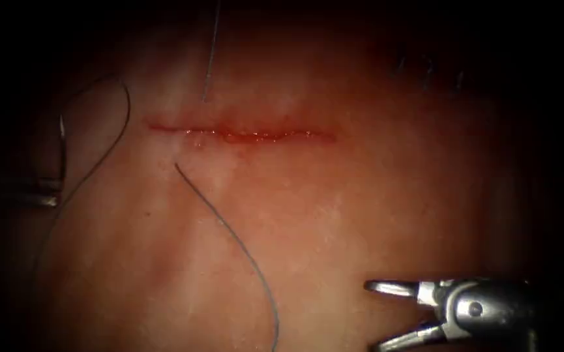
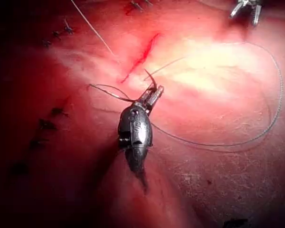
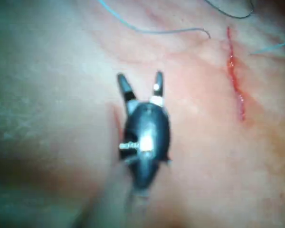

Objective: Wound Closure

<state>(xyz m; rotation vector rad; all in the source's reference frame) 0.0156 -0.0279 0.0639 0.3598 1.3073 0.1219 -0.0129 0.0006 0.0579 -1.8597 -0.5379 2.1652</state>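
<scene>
1. Thin curved steel needle sits at the far left of the endoscope view, left of the cut, out of the tissue; dim there, exact grip point along the curve hard to make out. In the left wrist view its curve rises from the tool tip.
2. Left arm's end effector mostly lost in shadow; the left wrist view shows it pinched on the needle near one end.
3. Dark thin thread runs through the tissue across the narrow red cut; one strand exits the frame at the top, another at the bottom, ends cut off.
4. Right arm's silver end effector spread wide, holding nothing, well apart from the cut.
5. Pink pork tissue fades to black at the edges.
</scene>
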